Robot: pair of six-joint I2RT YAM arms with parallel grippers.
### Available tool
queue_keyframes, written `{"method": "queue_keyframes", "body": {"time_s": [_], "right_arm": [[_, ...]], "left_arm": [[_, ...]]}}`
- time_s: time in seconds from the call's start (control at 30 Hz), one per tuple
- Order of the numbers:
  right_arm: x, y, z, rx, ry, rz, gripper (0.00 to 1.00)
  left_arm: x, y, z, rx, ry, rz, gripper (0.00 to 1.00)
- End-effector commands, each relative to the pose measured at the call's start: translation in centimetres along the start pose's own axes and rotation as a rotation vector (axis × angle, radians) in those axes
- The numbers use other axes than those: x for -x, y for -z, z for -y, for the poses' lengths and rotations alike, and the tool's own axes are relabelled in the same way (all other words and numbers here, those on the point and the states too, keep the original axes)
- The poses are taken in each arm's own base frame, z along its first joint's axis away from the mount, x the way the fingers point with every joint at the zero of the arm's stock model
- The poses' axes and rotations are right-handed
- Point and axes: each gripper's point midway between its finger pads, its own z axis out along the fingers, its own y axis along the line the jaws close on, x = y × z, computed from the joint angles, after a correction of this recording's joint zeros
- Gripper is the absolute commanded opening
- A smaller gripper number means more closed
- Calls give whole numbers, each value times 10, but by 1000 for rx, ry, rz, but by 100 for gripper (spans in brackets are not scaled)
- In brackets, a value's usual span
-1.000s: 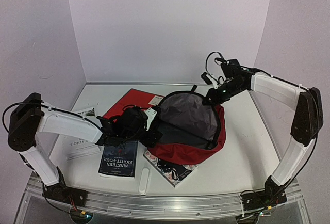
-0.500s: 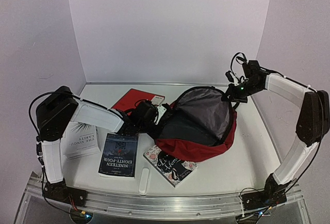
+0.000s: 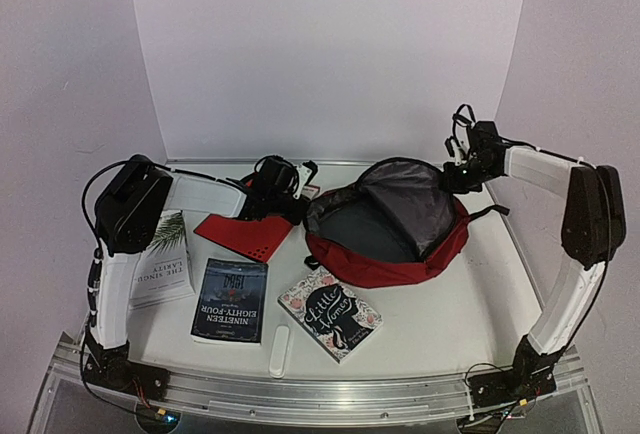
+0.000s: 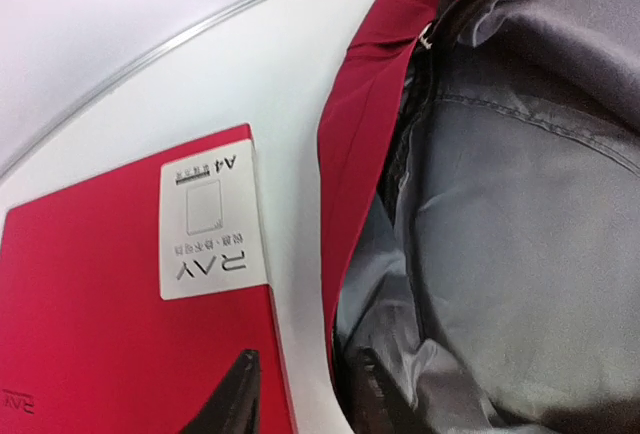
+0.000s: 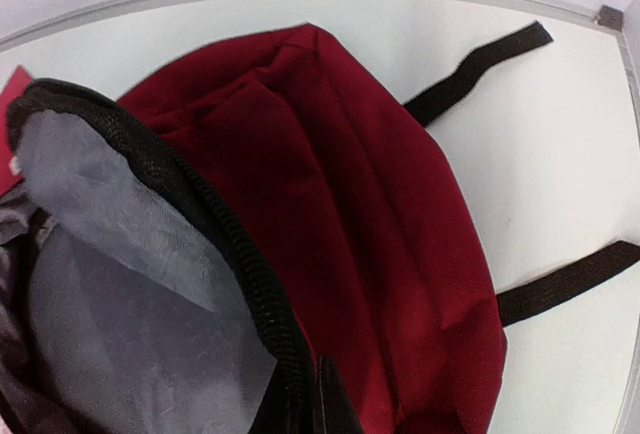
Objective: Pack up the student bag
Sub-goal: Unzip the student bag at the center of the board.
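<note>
The student bag (image 3: 425,254) lies open at centre right, dark red with grey lining and black zippers. My right gripper (image 3: 452,175) is at its far right rim, shut on the zipper edge (image 5: 250,284), with one dark finger (image 5: 332,401) showing against the red fabric (image 5: 390,214). My left gripper (image 3: 298,194) is at the bag's left rim with its jaws apart. In the left wrist view one fingertip (image 4: 238,394) hangs over the red folder (image 4: 100,304), and the other fingertip (image 4: 375,394) is over the grey lining. The red bag wall (image 4: 360,134) runs between them.
The flat red folder (image 3: 240,236) lies under my left forearm. In front of it lie three books: a white one (image 3: 165,266), Nineteen Eighty-Four (image 3: 230,299) and Little Women (image 3: 330,316). A white stick (image 3: 280,350) lies near the front rail. Black straps (image 5: 570,279) trail to the bag's right.
The bag has been drawn right and toward the back by my right gripper. My left arm swung back over the folder, and its jaws narrowed.
</note>
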Motion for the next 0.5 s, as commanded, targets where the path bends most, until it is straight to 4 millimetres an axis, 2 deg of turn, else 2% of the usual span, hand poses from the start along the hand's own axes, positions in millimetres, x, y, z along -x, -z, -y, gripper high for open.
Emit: {"method": "queue_keyframes", "body": {"time_s": [0.0,0.07,0.17,0.23,0.33,0.37,0.47], "right_arm": [[-4,-22,41,-173,3,4,0],[-23,-32,49,-206,-3,-35,0],[-41,-41,58,-245,-12,-75,3],[-50,-43,61,-256,-10,-89,12],[-51,-46,60,-246,0,-95,28],[-50,-47,56,-227,2,-94,30],[-41,-48,40,-137,-5,-79,50]], "left_arm": [[29,27,20,-102,23,58,40],[26,34,33,-141,26,54,47],[25,45,37,-146,84,47,55],[24,55,34,-140,133,57,59],[25,66,32,-139,155,72,63],[25,67,33,-147,156,68,64],[24,66,37,-167,161,52,64]]}}
